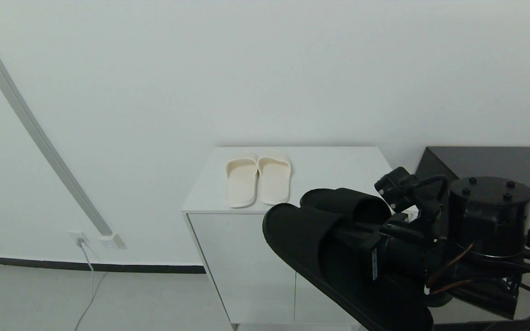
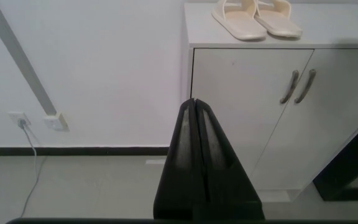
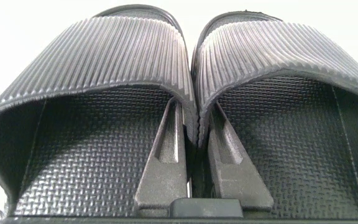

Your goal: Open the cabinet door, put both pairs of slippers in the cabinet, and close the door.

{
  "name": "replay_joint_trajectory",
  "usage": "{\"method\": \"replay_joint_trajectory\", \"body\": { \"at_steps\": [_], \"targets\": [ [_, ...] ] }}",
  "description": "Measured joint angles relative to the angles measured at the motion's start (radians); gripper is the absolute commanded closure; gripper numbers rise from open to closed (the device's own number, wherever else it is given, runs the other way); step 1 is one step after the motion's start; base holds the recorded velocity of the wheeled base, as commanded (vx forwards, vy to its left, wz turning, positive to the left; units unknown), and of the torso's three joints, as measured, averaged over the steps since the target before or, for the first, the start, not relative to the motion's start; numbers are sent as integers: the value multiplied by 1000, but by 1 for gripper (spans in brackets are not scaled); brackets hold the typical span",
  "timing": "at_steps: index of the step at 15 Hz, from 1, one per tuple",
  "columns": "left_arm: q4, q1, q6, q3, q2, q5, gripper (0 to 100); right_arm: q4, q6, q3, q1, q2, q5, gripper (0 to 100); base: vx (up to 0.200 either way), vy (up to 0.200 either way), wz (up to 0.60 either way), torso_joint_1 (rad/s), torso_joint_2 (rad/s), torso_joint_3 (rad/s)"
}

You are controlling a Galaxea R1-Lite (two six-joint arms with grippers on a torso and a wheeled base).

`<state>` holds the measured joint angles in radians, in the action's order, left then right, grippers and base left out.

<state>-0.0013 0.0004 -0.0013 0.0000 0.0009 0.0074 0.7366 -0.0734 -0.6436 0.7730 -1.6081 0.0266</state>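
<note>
Holding black slippers (image 1: 311,234) clamped in your right tool (image 3: 194,124), raised before cabinet (image 1: 246,257). Left tool (image 2: 194,155) pressed together, empty. Doors (image 2: 253,112) not yet opened; white slippers (image 1: 258,179) on cabinet top. All steps left for you: open, load both pairs, close.

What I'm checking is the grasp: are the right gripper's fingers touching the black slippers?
Touching. In the right wrist view the right gripper has a finger inside each of the black slippers, pinching their adjoining walls together.
</note>
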Motion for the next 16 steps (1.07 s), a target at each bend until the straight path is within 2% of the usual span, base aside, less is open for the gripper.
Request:
{"method": "replay_joint_trajectory", "body": {
  "at_steps": [11,16],
  "targets": [
    [0,1,0,0,0,1,100,1,3,12,-2,-7,3,100,0,0,0,-5,7,7],
    [0,1,0,0,0,3,100,1,4,29,0,-6,2,100,0,0,0,-152,339,185]
  ]
}}
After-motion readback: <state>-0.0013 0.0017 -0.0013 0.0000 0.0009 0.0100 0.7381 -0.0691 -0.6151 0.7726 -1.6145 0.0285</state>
